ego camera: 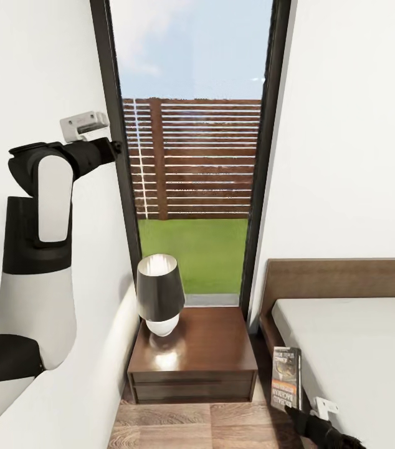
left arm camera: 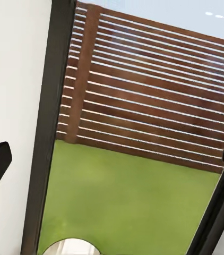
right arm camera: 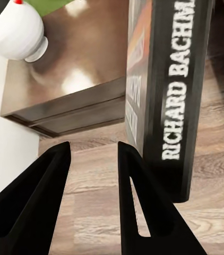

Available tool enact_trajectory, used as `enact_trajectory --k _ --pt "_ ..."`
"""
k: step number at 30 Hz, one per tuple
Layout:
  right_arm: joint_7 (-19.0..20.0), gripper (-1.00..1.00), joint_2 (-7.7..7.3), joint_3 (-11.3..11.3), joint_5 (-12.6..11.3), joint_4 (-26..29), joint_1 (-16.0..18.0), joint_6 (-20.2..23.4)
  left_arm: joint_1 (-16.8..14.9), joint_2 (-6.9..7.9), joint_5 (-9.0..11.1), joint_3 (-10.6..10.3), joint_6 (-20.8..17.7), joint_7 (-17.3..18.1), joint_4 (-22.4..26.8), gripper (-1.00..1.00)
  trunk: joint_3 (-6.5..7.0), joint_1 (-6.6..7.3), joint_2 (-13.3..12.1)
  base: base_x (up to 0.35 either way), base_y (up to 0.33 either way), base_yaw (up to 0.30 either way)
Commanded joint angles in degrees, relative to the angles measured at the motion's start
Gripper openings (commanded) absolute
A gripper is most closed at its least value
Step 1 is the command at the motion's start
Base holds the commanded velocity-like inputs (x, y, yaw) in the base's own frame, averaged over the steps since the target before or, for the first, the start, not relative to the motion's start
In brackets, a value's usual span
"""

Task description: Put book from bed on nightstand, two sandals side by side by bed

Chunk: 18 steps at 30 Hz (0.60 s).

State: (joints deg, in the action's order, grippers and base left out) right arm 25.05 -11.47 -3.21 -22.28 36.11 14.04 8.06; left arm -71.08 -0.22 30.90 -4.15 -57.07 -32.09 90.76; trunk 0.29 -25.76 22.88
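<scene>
my right claw (right arm camera: 93,154) reads as spread: two dark fingers (right arm camera: 37,202) with a clear gap of floor between them. the book (right arm camera: 168,90) stands just beside the nearer finger, spine facing me; whether that finger touches the cover i cannot tell, and no grip across it is visible. seen from the head, the book (ego camera: 286,377) is upright between the nightstand (ego camera: 210,352) and the bed (ego camera: 359,349), off the mattress and not yet on the wood.

my judgement of the step in hand: getting the book onto the nightstand. to do it well i first confirm a firm hold, since a book standing on edge tips easily. then i lift it above the tabletop's edge, carry it toward the bare half of the top, the side away from the lamp (ego camera: 158,293), and lay it flat, not on edge.

my left claw (left arm camera: 112,154) is raised toward the window (ego camera: 191,156), above the nightstand; only its finger tips show, far apart, with nothing between them.

containers: the nightstand shows closed drawer fronts; contents unseen. its top bears the lamp alone.
</scene>
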Motion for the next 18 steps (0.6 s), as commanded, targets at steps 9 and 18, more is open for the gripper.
enact_trajectory --k 9,18 --pt "-0.6 -1.00 -0.07 -0.1 -0.2 7.1 0.6 7.9 -3.8 -1.19 0.5 -0.9 -0.3 -0.7 -0.1 1.00 -0.03 -0.02 0.0 0.000 0.000 0.000" --pt "-4.0 -1.00 0.02 1.3 -0.1 9.4 1.7 10.0 -7.1 -2.03 0.2 -2.2 -0.4 -1.3 0.0 1.00 -0.03 -0.02 0.0 0.011 0.000 0.000"
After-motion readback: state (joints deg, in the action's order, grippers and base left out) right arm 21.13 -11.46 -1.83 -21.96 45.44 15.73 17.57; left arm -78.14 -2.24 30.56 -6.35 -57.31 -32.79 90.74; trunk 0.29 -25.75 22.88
